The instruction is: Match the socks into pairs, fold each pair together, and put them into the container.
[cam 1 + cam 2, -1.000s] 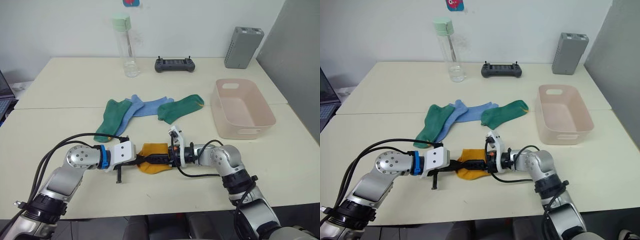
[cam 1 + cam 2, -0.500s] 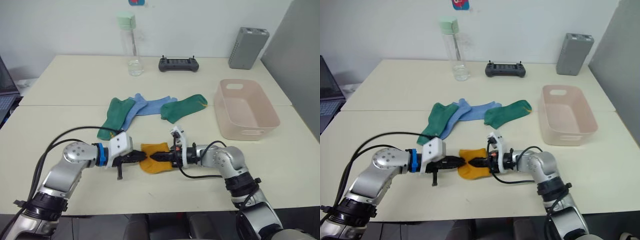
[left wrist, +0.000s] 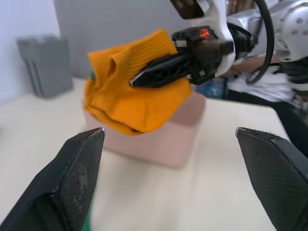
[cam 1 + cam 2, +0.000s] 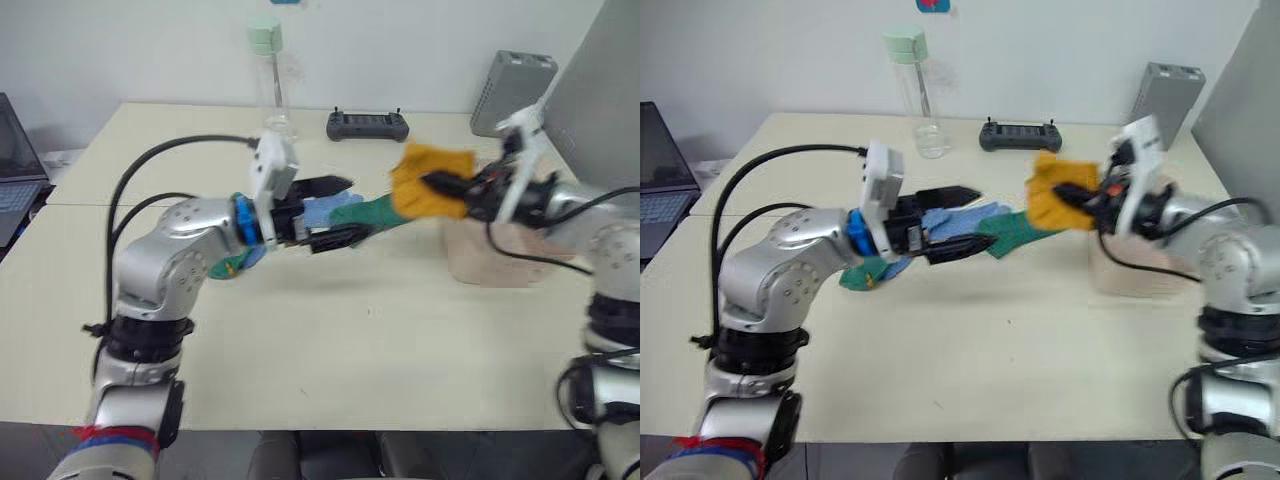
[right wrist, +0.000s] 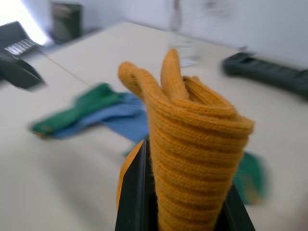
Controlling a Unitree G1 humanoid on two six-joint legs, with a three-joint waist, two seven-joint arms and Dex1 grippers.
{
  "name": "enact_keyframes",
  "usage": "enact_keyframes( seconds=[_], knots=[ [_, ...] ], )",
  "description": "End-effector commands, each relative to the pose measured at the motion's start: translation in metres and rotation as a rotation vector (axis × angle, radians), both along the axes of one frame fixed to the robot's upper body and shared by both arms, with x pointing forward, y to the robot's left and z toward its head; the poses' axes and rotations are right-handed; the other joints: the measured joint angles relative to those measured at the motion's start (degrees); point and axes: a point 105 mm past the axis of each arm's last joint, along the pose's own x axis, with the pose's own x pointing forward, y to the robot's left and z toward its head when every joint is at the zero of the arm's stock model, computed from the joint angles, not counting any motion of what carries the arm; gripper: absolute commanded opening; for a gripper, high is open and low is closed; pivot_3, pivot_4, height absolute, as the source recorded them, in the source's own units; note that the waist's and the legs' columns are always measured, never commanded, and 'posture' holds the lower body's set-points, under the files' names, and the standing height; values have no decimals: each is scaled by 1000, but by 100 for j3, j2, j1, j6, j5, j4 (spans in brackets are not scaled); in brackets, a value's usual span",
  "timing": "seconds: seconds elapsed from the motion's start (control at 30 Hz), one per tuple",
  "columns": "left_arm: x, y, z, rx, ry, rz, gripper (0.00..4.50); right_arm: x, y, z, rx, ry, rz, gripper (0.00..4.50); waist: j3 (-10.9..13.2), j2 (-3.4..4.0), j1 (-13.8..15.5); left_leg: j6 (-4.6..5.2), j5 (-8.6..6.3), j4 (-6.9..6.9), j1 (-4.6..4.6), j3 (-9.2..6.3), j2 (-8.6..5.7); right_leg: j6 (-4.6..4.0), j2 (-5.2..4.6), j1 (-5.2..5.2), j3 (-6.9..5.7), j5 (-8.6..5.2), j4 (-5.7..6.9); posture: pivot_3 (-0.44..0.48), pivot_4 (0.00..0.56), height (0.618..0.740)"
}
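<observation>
- Carrying the folded mustard-yellow knitted sock pair [image 4: 431, 181], the right claw [image 4: 452, 187] hangs in the air just beside the pale pink rectangular plastic tub [image 4: 505, 262], at the tub's near-left rim and above it.
- The right claw's two black fingers are clamped tight on the bundle; in the right wrist view the ribbed yellow fabric [image 5: 192, 144] bulges up between them.
- The left claw [image 4: 338, 209] is spread wide and holds nothing; it floats above the table [image 4: 330, 350], well to the left of the tub, its fingertips [image 3: 72, 178] far apart in its own wrist view.
- The rest of the socks lie flat on the table to the left of the tub: a dark green sock with yellow trim [image 4: 1015, 229] nearest it, a light blue sock [image 4: 958, 215] beyond that, and further green and blue fabric [image 4: 865, 272] partly hidden behind the left arm.
- Behind the tub stands a grey upright box [image 4: 510, 90]; a black handheld controller [image 4: 366, 125] and a clear bottle with a pale green cap [image 4: 268, 80] sit farther left of it along the table's back edge.
- Step in hand, as I judge it: delivering the first folded pair; the tub looks empty so far.
- Next move calls for shifting the bundle over the tub's opening, lowering it, then letting the fingers part.
</observation>
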Motion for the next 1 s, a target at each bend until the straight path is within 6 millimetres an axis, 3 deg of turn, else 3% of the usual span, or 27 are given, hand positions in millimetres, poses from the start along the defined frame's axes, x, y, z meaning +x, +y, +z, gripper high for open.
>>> enact_keyframes(
  seconds=[0.03, 0.1, 0.17, 0.27, 0.43, 0.63, 0.67, 1.0],
  knots=[
    [5, -22, 13, -56, -42, 31, 4437, 7, -26, 20, -298, -226, -86, 0, 1, -1, -8, 0, 0, 3, 1, 4, -3, 2, -3, 0, 2, -1, 0, 0, 150, 740],
    [8, -35, 17, -95, -28, 23, 4437, 15, -45, 14, -500, -276, -127, 0, 2, -1, -13, 0, 0, 6, 1, 8, -4, 4, -4, -1, 7, -2, 0, 0, 150, 740],
    [7, -49, 12, -81, -28, -2, 4437, 29, -63, -7, -748, -295, -143, 0, 2, -1, -38, 0, 0, 8, 4, 10, -5, 6, -6, -1, 8, -2, 2, 0, 150, 740],
    [5, -59, 5, -52, -36, -33, 4437, 44, -77, -32, -987, -311, -115, 0, 3, 0, -90, 0, 1, 9, 15, 15, -6, 7, -6, 4, 14, -1, 4, 0, 150, 740],
    [-1, -66, -4, -29, -29, -47, 4437, 58, -84, -67, -1123, -254, -25, 0, 16, 21, -159, -2, 2, 10, 15, 18, -7, -4, -6, 4, 20, 8, 11, 0, 150, 740],
    [-5, -64, -6, -38, -14, -35, 4437, 62, -85, -86, -1147, -159, 71, 0, 17, 22, -140, -2, 2, 9, 15, 13, -9, -17, -8, 8, 14, 15, 13, 0, 150, 740],
    [-5, -63, -7, -35, -12, -30, 4500, 62, -84, -89, -1153, -141, 97, 706, 17, 22, -138, -2, 2, 9, 15, 13, -10, -17, -9, 9, 14, 15, 13, 0, 150, 740],
    [-1, -50, -8, -19, -14, 3, 4500, 49, -79, -73, -1166, -84, 219, 4116, 17, 23, -133, -3, 3, 14, 16, 8, -11, -16, -11, 14, 9, 16, 16, 0, 150, 740]
  ],
)
